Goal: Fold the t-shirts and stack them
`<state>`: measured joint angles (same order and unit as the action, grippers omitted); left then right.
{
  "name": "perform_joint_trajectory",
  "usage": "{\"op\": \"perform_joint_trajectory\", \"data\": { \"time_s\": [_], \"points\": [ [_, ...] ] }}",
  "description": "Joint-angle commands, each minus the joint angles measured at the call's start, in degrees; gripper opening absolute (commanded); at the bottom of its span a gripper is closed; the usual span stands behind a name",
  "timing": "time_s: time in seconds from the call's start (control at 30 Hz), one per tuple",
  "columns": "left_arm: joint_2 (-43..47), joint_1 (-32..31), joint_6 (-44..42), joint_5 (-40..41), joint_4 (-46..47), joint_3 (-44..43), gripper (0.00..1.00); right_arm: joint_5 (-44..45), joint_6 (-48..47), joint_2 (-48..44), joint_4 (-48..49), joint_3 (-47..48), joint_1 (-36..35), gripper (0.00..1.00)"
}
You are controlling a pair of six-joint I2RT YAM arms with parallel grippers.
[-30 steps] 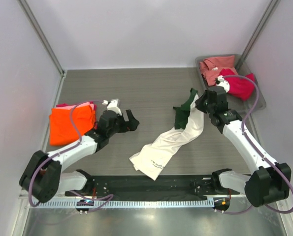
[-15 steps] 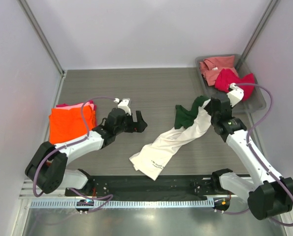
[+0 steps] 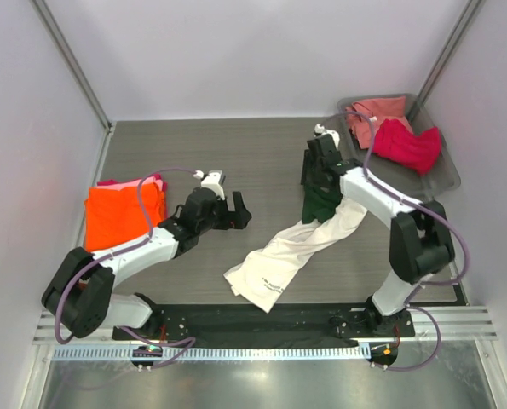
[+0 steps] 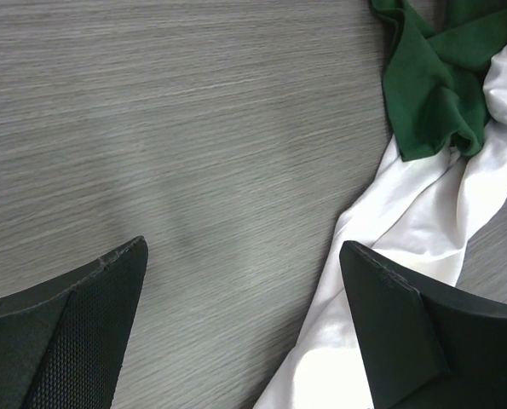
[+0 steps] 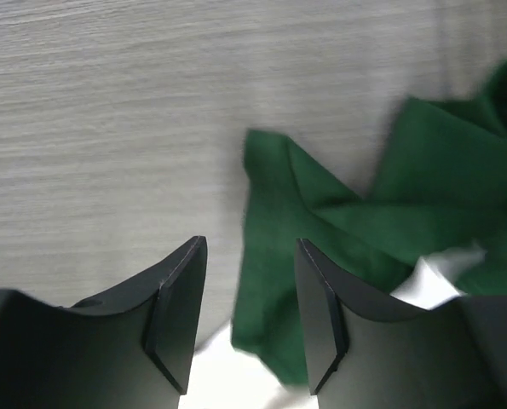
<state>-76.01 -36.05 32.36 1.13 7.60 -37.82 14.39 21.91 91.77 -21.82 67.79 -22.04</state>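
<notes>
Looking down from the top camera, the cream t-shirt (image 3: 291, 249) lies stretched in a long rumpled diagonal strip on the grey table (image 3: 236, 149), and everything else is placed off it. Its dark green sleeve (image 3: 319, 203) is bunched at the far-right end of the strip, and some small dark print shows near the near-left end. The right gripper (image 3: 314, 181) is right over that green bunch, pointing down at it. On its wrist camera the fingers (image 5: 181, 315) stand a narrow gap apart with nothing between them, green folds lying under and just past the tips, though that view is blurred. The left gripper (image 3: 239, 210) hovers to the left of the cream t-shirt, near its middle but clear of it, jaws spread wide over bare tabletop. Its wrist view has cream cloth running beside the right-hand finger. Well to the left of the cream t-shirt sits the orange t-shirt (image 3: 121, 215), folded, on a pink t-shirt (image 3: 146, 181) whose edge peeks out at the far side. Beyond the sleeve end, far right, a grey tray (image 3: 445, 175) holds the salmon t-shirt (image 3: 375, 111) and the crimson t-shirt (image 3: 408, 145), crumpled and touching.
</notes>
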Motion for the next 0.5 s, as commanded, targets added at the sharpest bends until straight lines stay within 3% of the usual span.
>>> {"op": "perform_joint_trajectory", "data": {
  "time_s": [0.0,0.33,0.43,0.47],
  "points": [
    [1.4,-0.2,-0.9,1.4,-0.7,-2.1,0.95,1.6,-2.0,7.6,-3.0,7.6,-0.9,0.52],
    [1.2,-0.2,-0.8,1.7,-1.7,-2.4,0.96,10.2,-2.8,23.3,-6.7,16.9,-2.4,0.54],
    [1.0,-0.2,-0.7,1.5,-1.8,-2.6,0.96,11.7,-3.1,24.4,-7.0,17.6,-2.6,0.44],
    [0.9,-0.2,-0.7,1.3,-1.8,-2.7,0.96,11.6,-3.4,24.9,-7.1,17.8,-2.7,0.31]
  ]
}}
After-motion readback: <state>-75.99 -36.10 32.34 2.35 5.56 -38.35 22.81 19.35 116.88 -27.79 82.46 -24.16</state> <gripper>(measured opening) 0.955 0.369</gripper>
